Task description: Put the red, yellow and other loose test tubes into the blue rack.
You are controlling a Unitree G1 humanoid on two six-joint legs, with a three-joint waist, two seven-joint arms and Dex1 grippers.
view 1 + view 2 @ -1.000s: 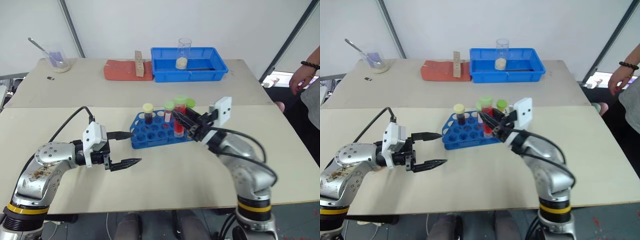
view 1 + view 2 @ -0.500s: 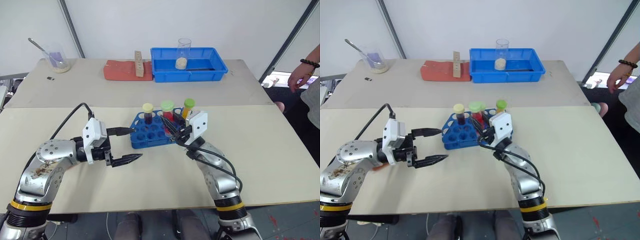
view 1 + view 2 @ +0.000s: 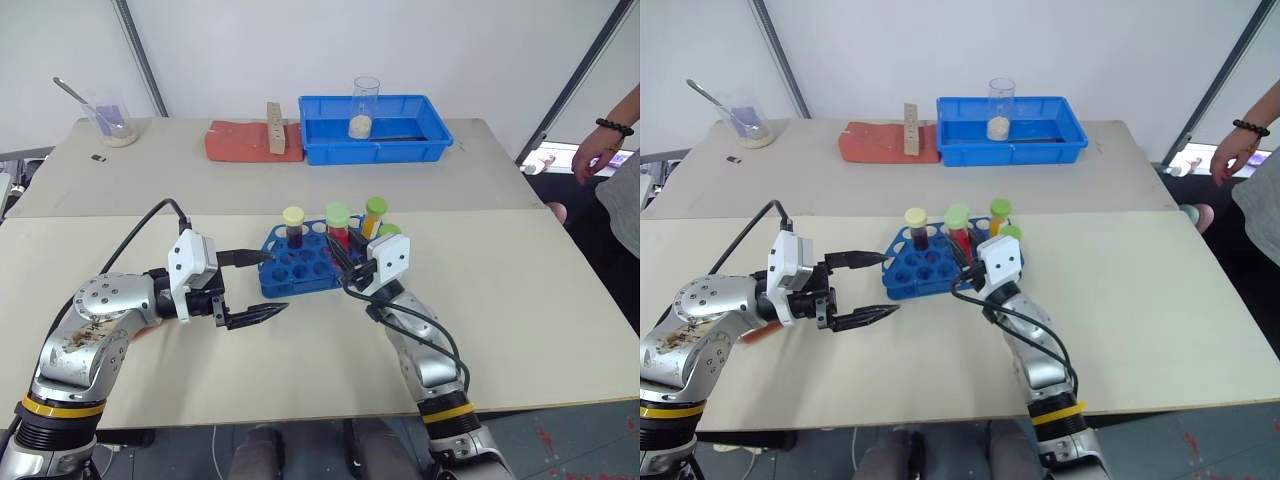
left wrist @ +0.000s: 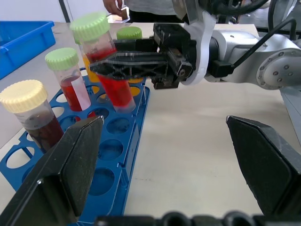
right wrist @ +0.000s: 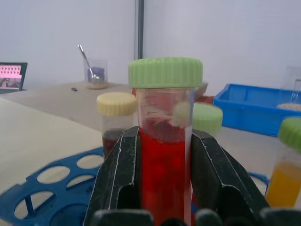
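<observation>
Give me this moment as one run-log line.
right gripper: shut on red tube, lowering it at blue rack | left gripper: open, empty, beside rack | four tubes racked

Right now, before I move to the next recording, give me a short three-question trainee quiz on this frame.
1. True or false: the right gripper is shut on the red tube.
2. Which cap colour stands over the darkest liquid in the blue rack? A) pale yellow B) green C) blue
3. Fill in: the left gripper has its jaws ____, beside the rack's end.

Key
1. True: its black fingers clamp the green-capped red tube, its lower end at the rack.
2. A: the pale yellow-capped tube holds dark red liquid.
3. Open, with nothing between them.
</observation>
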